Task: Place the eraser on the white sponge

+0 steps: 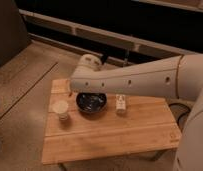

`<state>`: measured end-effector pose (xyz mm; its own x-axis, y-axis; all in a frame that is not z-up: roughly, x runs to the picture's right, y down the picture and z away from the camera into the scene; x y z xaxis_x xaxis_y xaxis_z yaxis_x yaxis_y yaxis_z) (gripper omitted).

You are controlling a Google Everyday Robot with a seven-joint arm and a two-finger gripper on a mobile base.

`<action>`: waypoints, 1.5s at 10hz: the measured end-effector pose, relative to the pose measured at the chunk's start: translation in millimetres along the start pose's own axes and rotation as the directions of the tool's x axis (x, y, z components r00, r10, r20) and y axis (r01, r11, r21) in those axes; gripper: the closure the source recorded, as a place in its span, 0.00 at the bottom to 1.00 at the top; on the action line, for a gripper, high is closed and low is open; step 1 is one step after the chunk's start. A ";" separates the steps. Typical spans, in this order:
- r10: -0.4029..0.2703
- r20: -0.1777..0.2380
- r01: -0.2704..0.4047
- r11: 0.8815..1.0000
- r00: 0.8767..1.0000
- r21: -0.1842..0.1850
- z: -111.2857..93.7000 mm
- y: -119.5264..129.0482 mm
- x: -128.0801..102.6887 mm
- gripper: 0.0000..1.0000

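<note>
My white forearm (140,80) crosses the view from the right, and its rounded end (88,64) hangs over the far left part of the wooden table (110,137). My gripper is hidden behind the forearm, over the far side of the table. The white sponge (121,103), a small pale block, stands on the table just right of the dark bowl (91,102), right below the forearm. The eraser does not show in this view.
A round white cup (60,109) stands on the table left of the bowl. The bowl sits near the table's far middle. A dark wall with pale rails (120,40) runs behind the table. Tan floor (20,95) lies to the left.
</note>
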<state>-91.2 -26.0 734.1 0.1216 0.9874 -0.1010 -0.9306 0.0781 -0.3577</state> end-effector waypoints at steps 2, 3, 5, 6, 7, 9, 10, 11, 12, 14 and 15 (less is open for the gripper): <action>0.078 0.053 -0.074 0.995 0.996 -0.067 15.1 -52.8 -22.4 0.35; 0.110 0.069 -0.104 0.991 0.992 -0.085 21.2 -73.1 -28.0 0.35; 0.140 0.087 -0.131 0.986 0.986 -0.102 26.6 -92.3 -33.4 0.35; 0.139 0.087 -0.130 0.986 0.986 -0.102 26.9 -92.2 -33.2 0.35; 0.140 0.084 -0.132 0.986 0.987 -0.100 28.7 -91.2 -33.4 0.35; 0.174 0.079 -0.172 0.985 0.982 -0.030 40.8 -126.4 -45.5 0.35; 0.185 0.081 -0.186 0.983 0.979 0.001 45.4 -141.2 -53.6 0.35; 0.197 0.083 -0.199 0.980 0.977 0.027 51.4 -151.7 -64.4 0.35; 0.211 0.083 -0.215 0.976 0.974 0.046 60.6 -160.9 -74.5 0.35; 0.249 0.076 -0.253 0.966 0.966 0.050 76.5 -175.6 -81.9 0.35; 0.285 0.061 -0.288 0.957 0.957 0.045 90.7 -184.4 -83.5 0.35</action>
<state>38.9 -110.4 892.7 -0.1697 0.9752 -0.1420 -0.9409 -0.2032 -0.2711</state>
